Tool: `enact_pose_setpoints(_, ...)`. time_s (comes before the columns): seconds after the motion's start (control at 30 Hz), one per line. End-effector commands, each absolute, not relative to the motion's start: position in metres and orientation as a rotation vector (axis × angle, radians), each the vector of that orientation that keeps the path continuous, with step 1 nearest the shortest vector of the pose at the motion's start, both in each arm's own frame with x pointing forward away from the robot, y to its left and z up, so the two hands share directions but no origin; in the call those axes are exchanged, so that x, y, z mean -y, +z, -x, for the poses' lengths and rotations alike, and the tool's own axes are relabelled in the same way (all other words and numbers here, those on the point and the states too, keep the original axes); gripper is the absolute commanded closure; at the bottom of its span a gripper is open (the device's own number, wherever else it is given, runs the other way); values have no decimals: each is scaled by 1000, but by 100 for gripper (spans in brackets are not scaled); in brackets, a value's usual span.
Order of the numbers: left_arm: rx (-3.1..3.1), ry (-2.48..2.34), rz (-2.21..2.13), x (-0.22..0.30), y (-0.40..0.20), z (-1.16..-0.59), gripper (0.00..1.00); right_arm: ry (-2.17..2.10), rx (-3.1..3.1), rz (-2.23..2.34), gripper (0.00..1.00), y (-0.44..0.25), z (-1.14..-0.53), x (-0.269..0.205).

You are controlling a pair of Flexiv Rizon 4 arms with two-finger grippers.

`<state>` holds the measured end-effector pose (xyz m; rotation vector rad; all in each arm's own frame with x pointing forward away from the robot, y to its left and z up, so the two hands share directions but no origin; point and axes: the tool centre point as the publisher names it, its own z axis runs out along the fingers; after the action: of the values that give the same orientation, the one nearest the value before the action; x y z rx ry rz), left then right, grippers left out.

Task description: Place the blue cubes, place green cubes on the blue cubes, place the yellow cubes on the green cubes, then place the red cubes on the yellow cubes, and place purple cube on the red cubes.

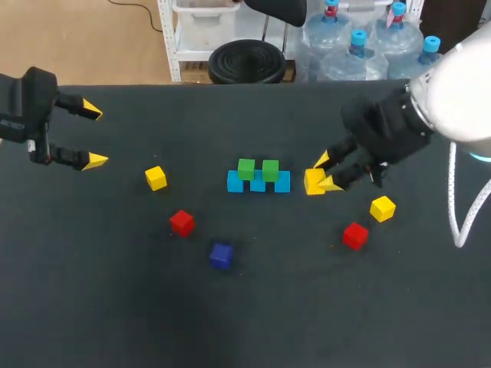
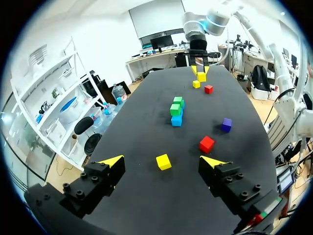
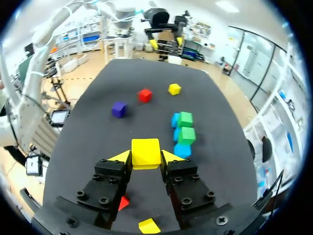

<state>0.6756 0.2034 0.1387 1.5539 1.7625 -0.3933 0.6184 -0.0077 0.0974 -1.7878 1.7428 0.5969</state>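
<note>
Looking down from head cam: R gripper [image 1: 326, 175] clamps a yellow cube [image 1: 313, 182] just right of the blue row [image 1: 258, 183], which has two green cubes [image 1: 258, 169] on top. L gripper [image 1: 95, 136] hangs at table's left, fingers apart. L wrist: loose yellow cube [image 2: 163, 161] lies ahead, untouched. R wrist: both tips press the held cube's sides.
</note>
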Motion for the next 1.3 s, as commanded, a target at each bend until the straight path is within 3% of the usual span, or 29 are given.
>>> enact_pose_setpoints(0.03, -1754, -393, -1552, -204, 137, -675, 0, 518, -1773, 1727, 100, 97, -621, 0)
enact_pose_setpoints(1.3, -1754, -393, -1552, -204, 137, -675, 0, 459, -1874, 1646, 100, 71, -696, -81)
